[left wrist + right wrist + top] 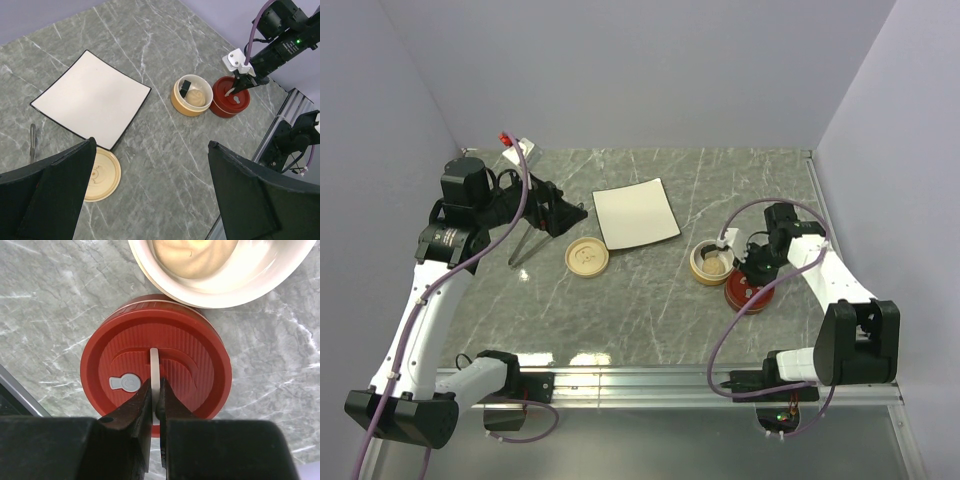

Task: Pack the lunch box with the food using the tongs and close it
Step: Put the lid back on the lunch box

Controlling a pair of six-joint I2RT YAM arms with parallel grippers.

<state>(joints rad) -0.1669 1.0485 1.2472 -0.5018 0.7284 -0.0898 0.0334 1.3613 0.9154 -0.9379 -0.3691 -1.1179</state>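
The left arm rose from its base at the near-left corner, its elbow high, and reached toward the far left of the table (650, 320). Its wrist was turned toward the middle. The left pincer (568, 213) hung above the table with its fingers (55, 195) spread wide, holding nothing. The tongs (525, 243) lay flat on the table just beside it, apart from the fingers.

The right arm was folded. Its upper link stood up from the near-right base, its forearm was bent back toward the left, and its wrist pointed straight down. The right pincer (156, 390) was pressed together, pinching the white handle (155, 362) on top of the red container (200, 375).

The beige bowl (176, 97) stood just beside the red container, holding a dark-wrapped sushi roll (186, 86) and a beige piece (196, 98). A beige lid (588, 257) lay near the white plate (635, 212).
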